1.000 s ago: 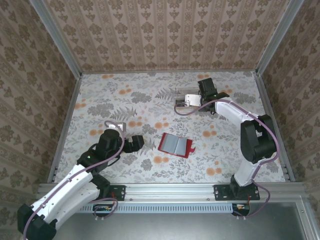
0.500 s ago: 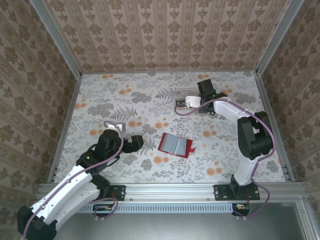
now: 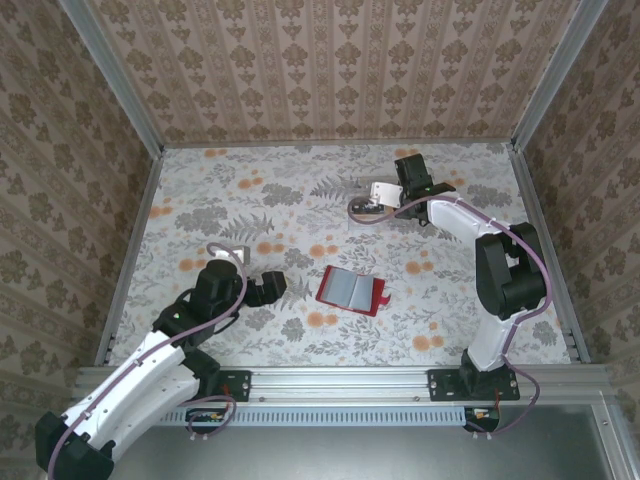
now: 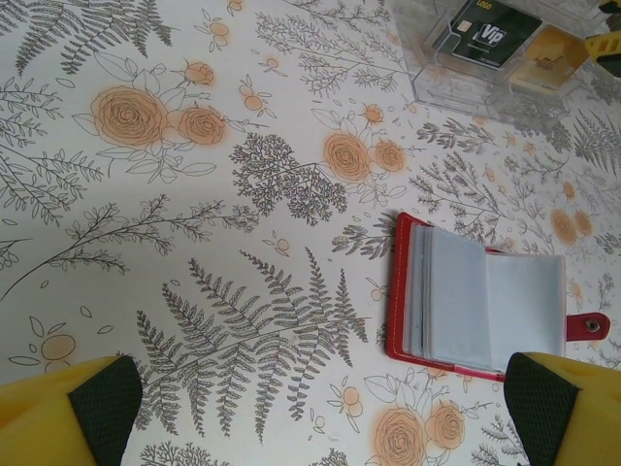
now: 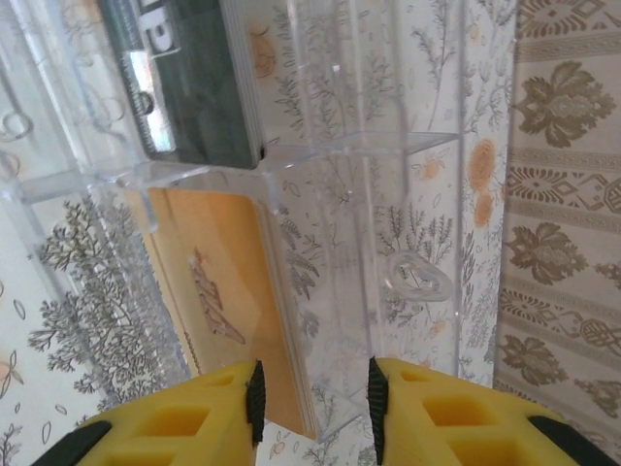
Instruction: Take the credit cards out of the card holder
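Observation:
The red card holder (image 3: 352, 290) lies open on the table's middle, its grey-blue pockets (image 4: 485, 306) facing up and its red tab (image 4: 589, 325) to the right. My left gripper (image 3: 270, 288) hovers just left of it, open wide (image 4: 320, 408), nothing between the fingers. A clear plastic tray (image 3: 360, 212) at the back right holds a dark card (image 5: 184, 78) and an orange card (image 5: 213, 282). My right gripper (image 3: 374, 203) is at this tray, jaws (image 5: 312, 408) apart astride a clear wall beside the orange card's edge.
The tray (image 4: 456, 78) also appears in the left wrist view, beyond the card holder. Patterned walls and metal rails (image 3: 135, 250) fence the table on all sides. A flowered cloth covers the table (image 3: 250, 200).
My right gripper has shifted slightly toward the back over the tray. The left arm and the card holder have not moved.

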`<state>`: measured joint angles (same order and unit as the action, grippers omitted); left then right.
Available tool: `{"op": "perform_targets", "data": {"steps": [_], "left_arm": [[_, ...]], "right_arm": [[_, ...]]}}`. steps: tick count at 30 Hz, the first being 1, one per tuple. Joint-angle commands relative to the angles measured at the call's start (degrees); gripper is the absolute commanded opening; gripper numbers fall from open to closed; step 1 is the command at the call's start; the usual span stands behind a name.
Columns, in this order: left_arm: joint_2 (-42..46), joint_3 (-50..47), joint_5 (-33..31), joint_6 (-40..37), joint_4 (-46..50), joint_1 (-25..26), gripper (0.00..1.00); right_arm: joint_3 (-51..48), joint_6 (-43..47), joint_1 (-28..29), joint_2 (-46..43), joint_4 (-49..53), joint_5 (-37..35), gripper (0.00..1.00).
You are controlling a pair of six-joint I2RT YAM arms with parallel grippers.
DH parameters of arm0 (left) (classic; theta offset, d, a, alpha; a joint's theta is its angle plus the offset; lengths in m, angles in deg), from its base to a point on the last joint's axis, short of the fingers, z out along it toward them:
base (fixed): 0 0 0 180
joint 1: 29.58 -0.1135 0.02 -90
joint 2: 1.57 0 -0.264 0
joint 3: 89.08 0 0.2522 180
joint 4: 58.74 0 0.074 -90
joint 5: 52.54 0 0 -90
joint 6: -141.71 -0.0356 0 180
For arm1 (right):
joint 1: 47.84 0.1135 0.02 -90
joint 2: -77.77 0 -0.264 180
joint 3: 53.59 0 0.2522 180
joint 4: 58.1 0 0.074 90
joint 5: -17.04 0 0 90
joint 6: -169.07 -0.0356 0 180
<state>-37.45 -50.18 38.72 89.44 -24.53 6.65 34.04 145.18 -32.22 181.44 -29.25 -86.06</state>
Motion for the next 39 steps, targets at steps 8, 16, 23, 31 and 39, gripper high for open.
{"op": "perform_targets", "data": {"steps": [8, 16, 23, 31, 39], "left_arm": [[-0.79, -0.58, 1.91, 0.07, -1.62, -1.72, 1.0], [-4.73, 0.93, 3.8, -0.35, -2.95, -2.04, 1.0], [-9.12, 2.35, 6.04, -0.91, -5.25, -2.13, 1.0], [-20.64, 5.11, 12.37, -0.91, -9.87, -1.29, 0.87], [-32.93, 10.07, 14.75, -0.25, -16.18, 3.43, 0.7]], "right_arm": [[-0.4, -36.74, -0.2, -9.54, -3.53, 0.83, 0.43], [-4.09, -71.47, -0.24, -19.89, -1.53, 4.68, 0.47], [-10.09, -89.63, -0.46, -29.47, -0.85, 9.45, 0.97], [-19.53, -95.16, 1.63, -35.87, 0.01, 18.9, 1.0], [-29.46, -99.89, 17.52, -39.58, 5.54, 12.53, 0.41]]}}
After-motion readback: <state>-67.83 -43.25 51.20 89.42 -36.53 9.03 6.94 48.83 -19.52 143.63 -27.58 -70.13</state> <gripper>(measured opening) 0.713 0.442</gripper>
